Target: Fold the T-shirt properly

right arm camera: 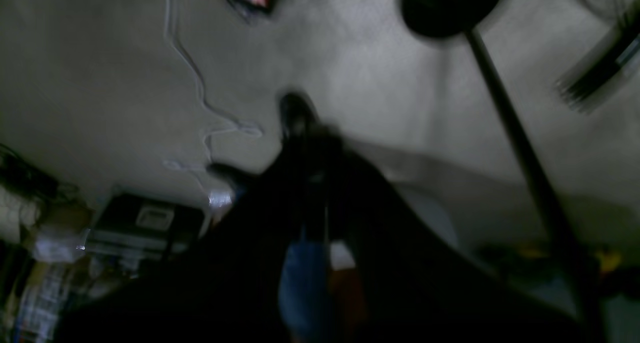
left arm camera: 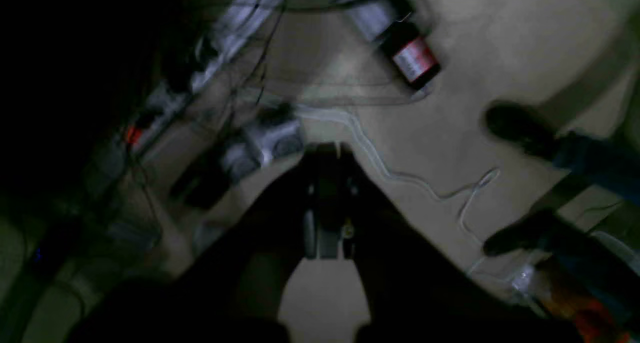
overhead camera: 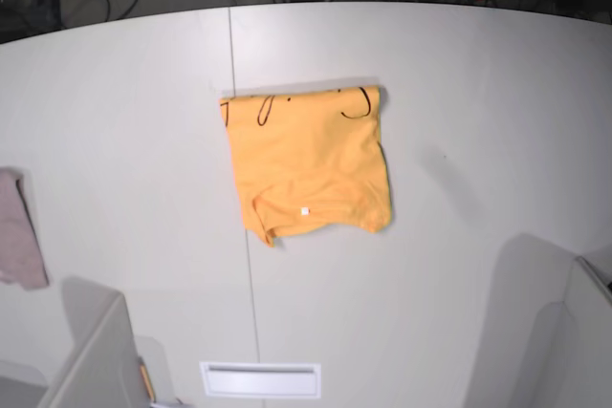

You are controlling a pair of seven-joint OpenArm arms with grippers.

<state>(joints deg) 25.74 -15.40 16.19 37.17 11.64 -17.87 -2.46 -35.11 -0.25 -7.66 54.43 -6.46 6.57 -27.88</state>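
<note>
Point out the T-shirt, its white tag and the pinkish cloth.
T-shirt (overhead camera: 311,155), base view, middle of the orange fabric.
white tag (overhead camera: 305,211), base view, the tag itself.
pinkish cloth (overhead camera: 15,231), base view, its middle, at the table's left edge.

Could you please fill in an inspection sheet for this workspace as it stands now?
Surface: white table, a thin seam running front to back.
Job's things: orange T-shirt lies folded into a rough rectangle near the table's middle, black line markings along its far edge, small white tag near its front edge.
Clutter: pinkish cloth at the table's edge.
Grippers: left tool and right tool both shut, empty, pointing off the table toward the floor.
Cables: white cable on the floor; dark cables behind the table.
Surroundings: dim floor; wrist views blurred.
</note>
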